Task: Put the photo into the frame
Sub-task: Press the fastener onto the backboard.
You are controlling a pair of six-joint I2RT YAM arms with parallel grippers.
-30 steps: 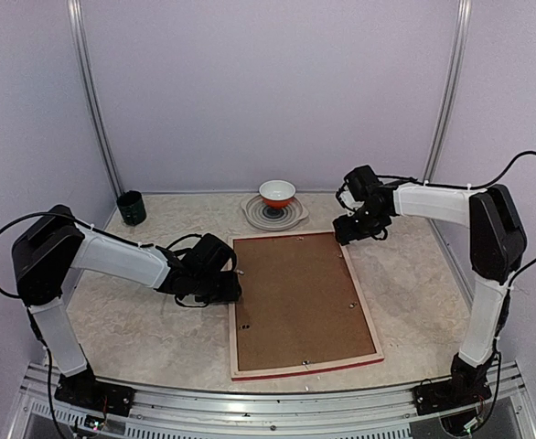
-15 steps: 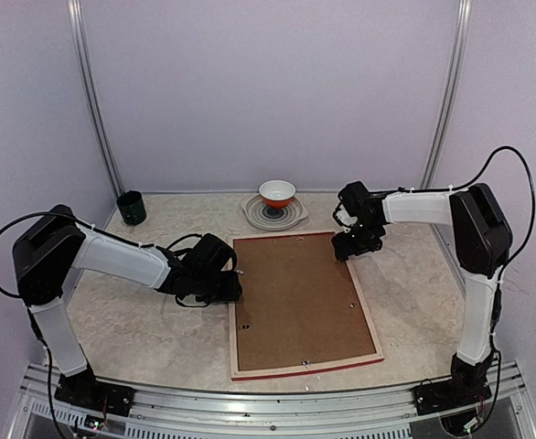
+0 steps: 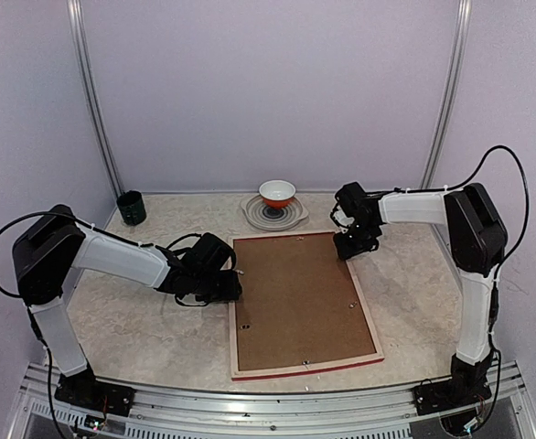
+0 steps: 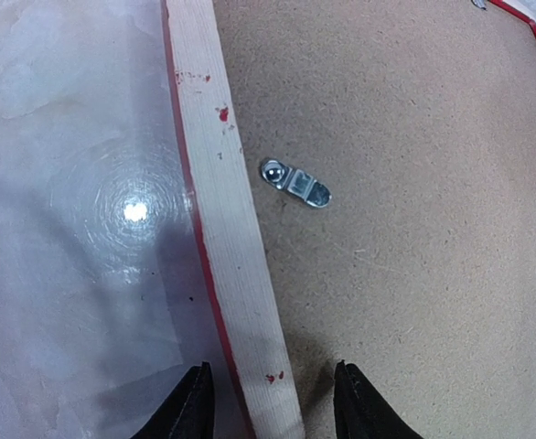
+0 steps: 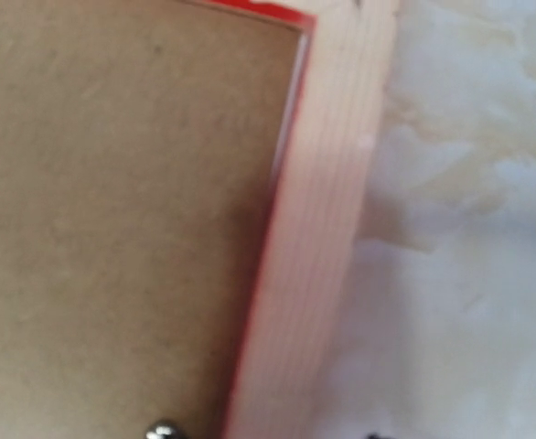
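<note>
The frame (image 3: 370, 322) lies face down in the middle of the table, pale wood rails up, red showing at its edges. A brown backing board (image 3: 295, 297) fills it, and the photo is hidden. My left gripper (image 3: 231, 291) is at the left rail. In the left wrist view its fingertips (image 4: 193, 407) stand open on either side of that rail (image 4: 231, 229), with a gap on each side. A small metal clip (image 4: 295, 185) sits on the board. My right gripper (image 3: 352, 247) is low over the far right corner, above the rail (image 5: 332, 229). Its fingers barely show.
A red and white bowl (image 3: 277, 192) stands on a grey plate (image 3: 291, 218) just beyond the frame's far edge. A dark cup (image 3: 131, 208) is at the back left. Metal uprights and walls close in the back and sides.
My right arm has moved down, bringing its gripper onto the frame's far right corner. The left arm and the frame have not moved.
</note>
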